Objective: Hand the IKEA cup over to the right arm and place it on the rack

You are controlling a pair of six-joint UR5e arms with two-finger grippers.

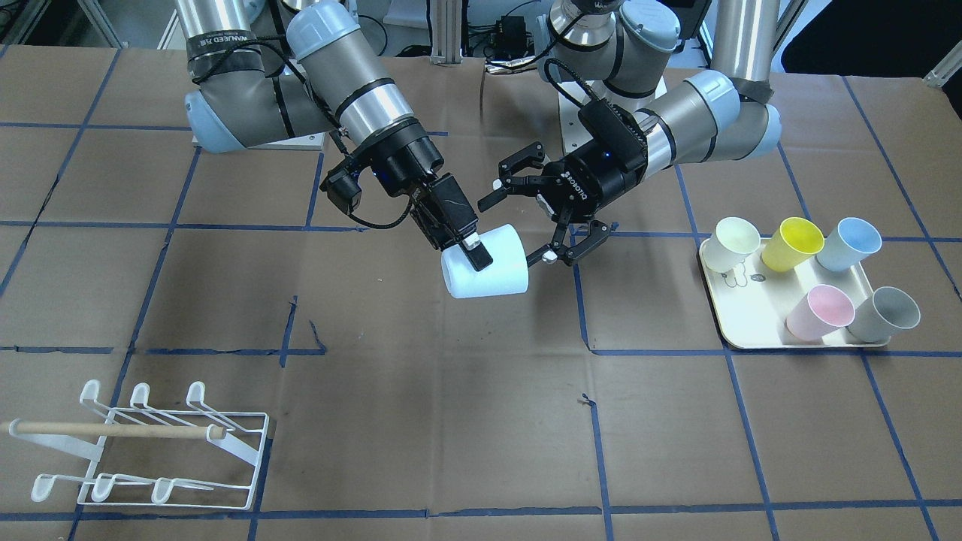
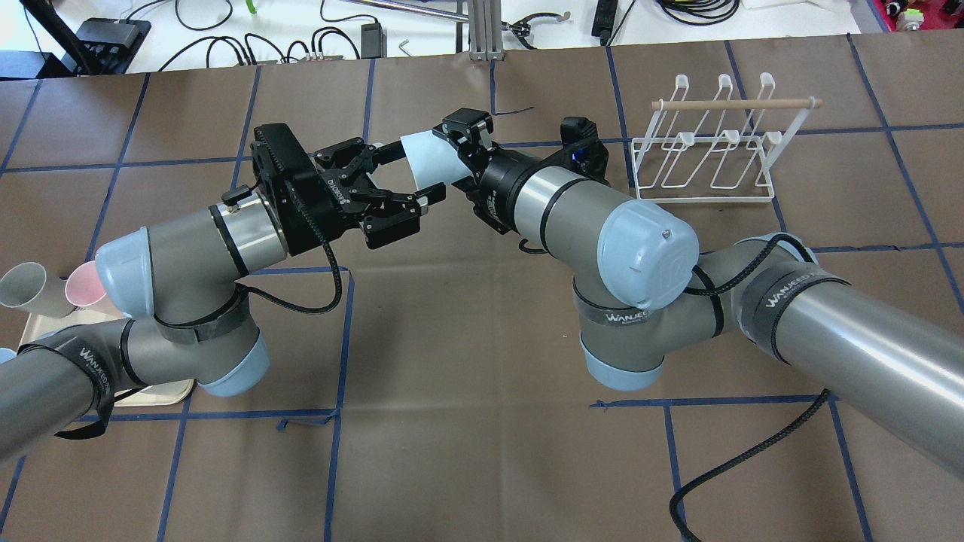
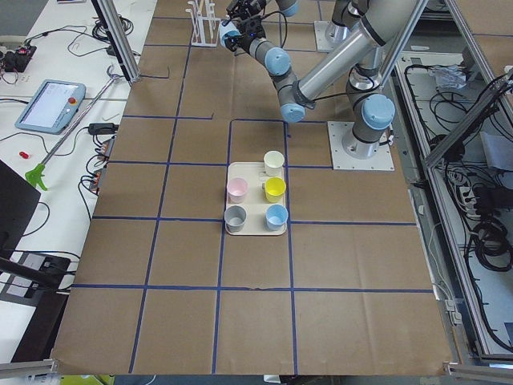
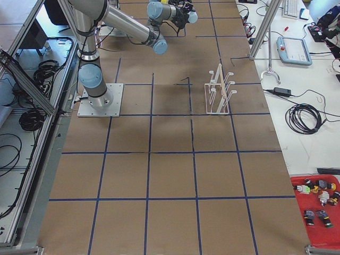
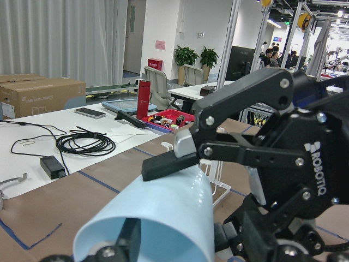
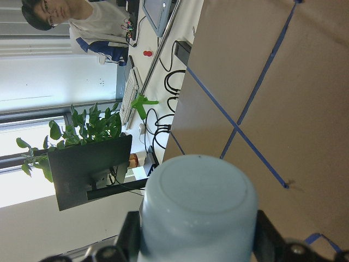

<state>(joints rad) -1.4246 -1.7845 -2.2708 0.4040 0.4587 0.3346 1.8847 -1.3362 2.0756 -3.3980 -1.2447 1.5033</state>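
The pale blue IKEA cup [image 1: 496, 274] [image 2: 425, 162] hangs sideways above the middle of the table. My right gripper [image 1: 475, 259] [image 2: 450, 154] is shut on it, one black finger lying across its wall. My left gripper [image 1: 516, 229] [image 2: 418, 171] is open, its spread fingers on either side of the cup's other end without closing on it. The left wrist view shows the cup [image 5: 163, 218] close up under a black finger. In the right wrist view the cup [image 6: 199, 213] sits between two fingers. The white wire rack [image 1: 150, 451] [image 2: 708, 150] stands on the right arm's side, with no cups on it.
A cream tray [image 1: 751, 330] [image 3: 255, 233] on the left arm's side holds several coloured cups. Brown paper with blue tape lines covers the table. Cables and devices lie beyond the far edge [image 2: 339, 34]. A person shows in the right wrist view's background.
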